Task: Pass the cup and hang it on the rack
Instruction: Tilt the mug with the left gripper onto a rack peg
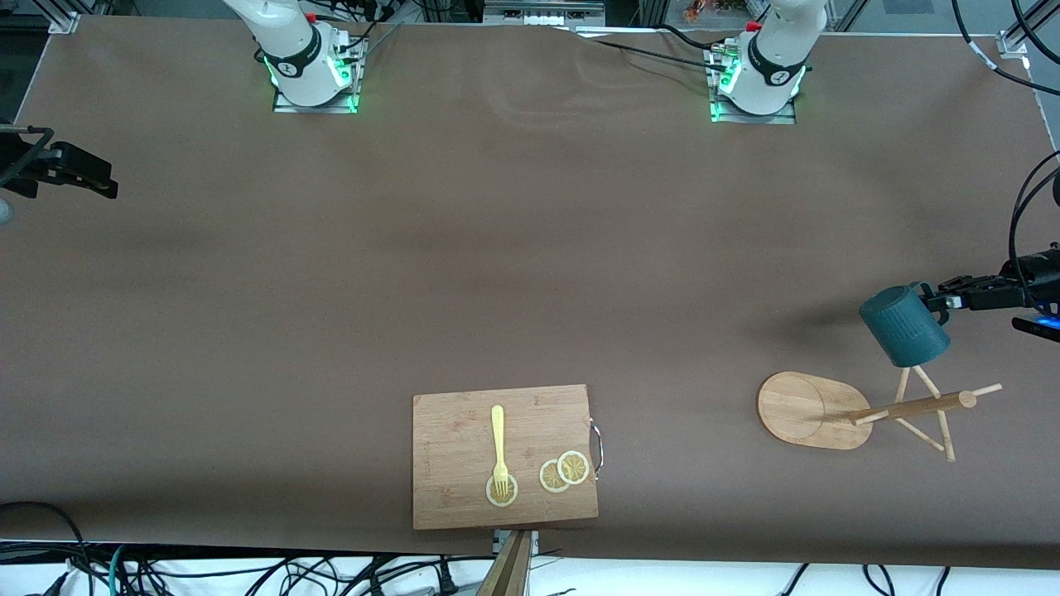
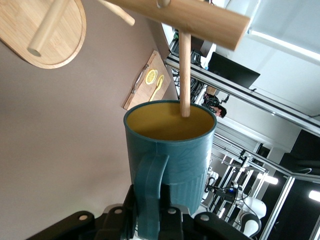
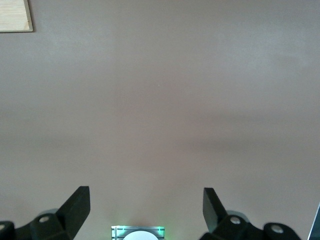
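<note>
The dark teal ribbed cup (image 1: 904, 326) hangs in the air over the rack, held by its handle (image 2: 150, 192) in my left gripper (image 1: 940, 300), which is shut on it. In the left wrist view the cup (image 2: 172, 150) shows its yellowish inside, and a thin peg (image 2: 185, 75) of the rack reaches to its mouth. The bamboo rack (image 1: 911, 407) has an oval base (image 1: 799, 410) and stands at the left arm's end of the table, with its pole (image 2: 195, 17) and pegs below the cup. My right gripper (image 1: 79, 175) is open and empty, waiting at the right arm's end (image 3: 145, 207).
A rectangular wooden cutting board (image 1: 505, 468) with a yellow fork (image 1: 498, 443) and lemon slices (image 1: 565, 472) lies near the front edge of the table, mid-way along it. Its corner shows in the right wrist view (image 3: 15, 15). Cables run along the table's front edge.
</note>
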`<action>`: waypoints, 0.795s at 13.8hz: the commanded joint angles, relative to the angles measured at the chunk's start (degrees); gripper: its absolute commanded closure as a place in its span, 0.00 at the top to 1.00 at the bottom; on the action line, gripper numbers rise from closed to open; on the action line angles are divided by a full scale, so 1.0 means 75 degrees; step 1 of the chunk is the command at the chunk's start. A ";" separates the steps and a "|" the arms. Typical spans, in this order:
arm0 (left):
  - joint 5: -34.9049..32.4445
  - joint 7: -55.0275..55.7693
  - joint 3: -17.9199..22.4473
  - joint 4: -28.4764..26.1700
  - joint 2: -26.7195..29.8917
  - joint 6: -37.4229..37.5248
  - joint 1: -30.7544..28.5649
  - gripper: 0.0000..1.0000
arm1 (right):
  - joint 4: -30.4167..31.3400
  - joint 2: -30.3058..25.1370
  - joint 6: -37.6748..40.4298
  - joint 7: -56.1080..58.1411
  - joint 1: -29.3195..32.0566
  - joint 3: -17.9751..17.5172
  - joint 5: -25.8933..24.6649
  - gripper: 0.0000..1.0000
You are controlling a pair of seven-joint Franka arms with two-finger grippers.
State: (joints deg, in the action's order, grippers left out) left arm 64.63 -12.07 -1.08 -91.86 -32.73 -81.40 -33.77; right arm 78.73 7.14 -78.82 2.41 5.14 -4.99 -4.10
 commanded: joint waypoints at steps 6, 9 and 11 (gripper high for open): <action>0.0055 0.0731 0.0003 0.1442 -0.1014 0.0283 -0.0033 0.00 | 0.0061 -0.0062 -0.0038 0.0065 0.0064 -0.0037 0.0136 1.00; 0.0102 0.0742 0.0003 0.1816 -0.1283 0.0236 -0.0021 0.00 | 0.0061 -0.0062 -0.0038 0.0077 0.0076 -0.0037 0.0136 1.00; 0.0090 0.0766 0.0003 0.2029 -0.1447 0.0236 0.0002 0.00 | 0.0061 -0.0062 -0.0038 0.0077 0.0076 -0.0037 0.0136 1.00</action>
State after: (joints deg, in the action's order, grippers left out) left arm 64.63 -7.77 -1.02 -80.89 -41.01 -81.05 -33.78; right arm 78.73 7.14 -78.82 2.41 5.14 -5.01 -4.09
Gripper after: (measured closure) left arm 0.797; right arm 0.000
